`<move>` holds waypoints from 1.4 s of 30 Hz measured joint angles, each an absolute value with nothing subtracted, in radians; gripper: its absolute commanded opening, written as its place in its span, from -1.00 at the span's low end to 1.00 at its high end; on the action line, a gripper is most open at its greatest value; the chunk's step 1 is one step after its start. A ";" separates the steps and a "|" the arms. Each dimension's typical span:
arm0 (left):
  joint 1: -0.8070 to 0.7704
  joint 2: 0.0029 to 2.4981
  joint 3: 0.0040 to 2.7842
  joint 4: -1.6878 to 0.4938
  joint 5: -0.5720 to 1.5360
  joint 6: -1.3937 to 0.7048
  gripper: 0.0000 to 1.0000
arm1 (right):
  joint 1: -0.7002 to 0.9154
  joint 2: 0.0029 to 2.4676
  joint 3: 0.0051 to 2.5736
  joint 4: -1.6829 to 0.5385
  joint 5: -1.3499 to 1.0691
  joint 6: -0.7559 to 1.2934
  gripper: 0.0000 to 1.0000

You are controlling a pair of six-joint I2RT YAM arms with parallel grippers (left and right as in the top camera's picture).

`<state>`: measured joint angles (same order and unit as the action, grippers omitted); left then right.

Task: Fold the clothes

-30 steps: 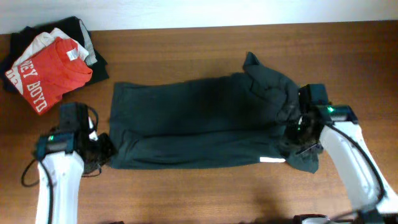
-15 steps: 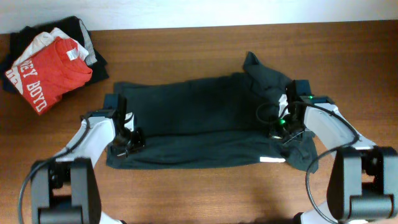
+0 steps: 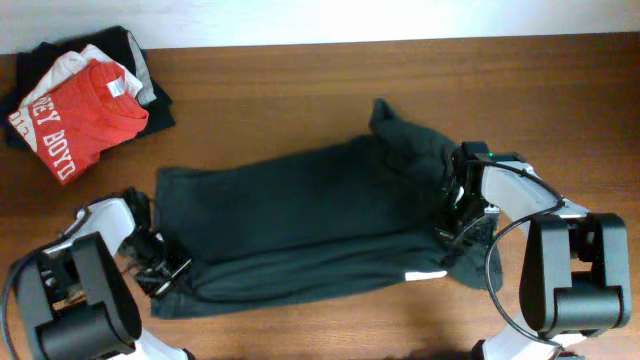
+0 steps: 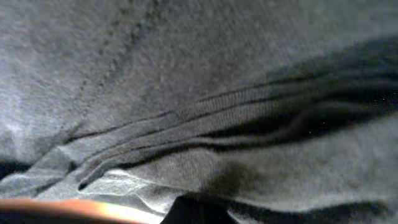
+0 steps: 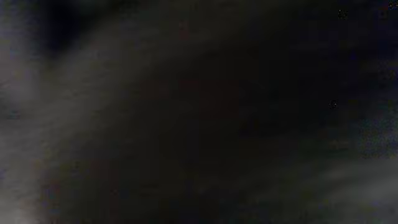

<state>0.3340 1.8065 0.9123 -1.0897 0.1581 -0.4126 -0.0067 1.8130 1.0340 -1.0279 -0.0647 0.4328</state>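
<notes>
The dark charcoal T-shirt (image 3: pixel 300 220) lies across the table, folded lengthwise and tilted, with its left end lower. A small white label (image 3: pixel 425 274) shows at its lower right edge. My left gripper (image 3: pixel 160 272) is at the shirt's lower left corner, and bunched hem folds (image 4: pixel 186 124) fill the left wrist view; it appears shut on the fabric. My right gripper (image 3: pixel 457 222) is pressed into the crumpled right end of the shirt. The right wrist view shows only dark cloth (image 5: pixel 199 112), so its jaws are hidden.
A pile of folded clothes with a red "BOYD" T-shirt (image 3: pixel 85 112) on top sits at the back left corner. Bare wooden table (image 3: pixel 300 90) lies behind and in front of the shirt.
The shirt's left end has slid left and towards the front edge with my left gripper, tilting the whole shirt. The right end shifted slightly left; my right gripper moved a little forward.
</notes>
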 measured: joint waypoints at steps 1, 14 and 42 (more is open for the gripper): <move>0.358 1.810 0.903 -1.113 0.137 -0.414 -0.99 | -0.007 1.808 1.031 -1.070 -0.046 0.456 -0.92; 0.385 1.254 0.900 -1.036 -0.012 -0.416 0.73 | -0.007 1.208 1.267 -1.230 -0.093 0.278 0.73; 0.302 1.868 0.978 -0.171 -0.022 -0.242 -0.32 | 0.287 1.498 1.358 -0.974 0.027 0.253 0.97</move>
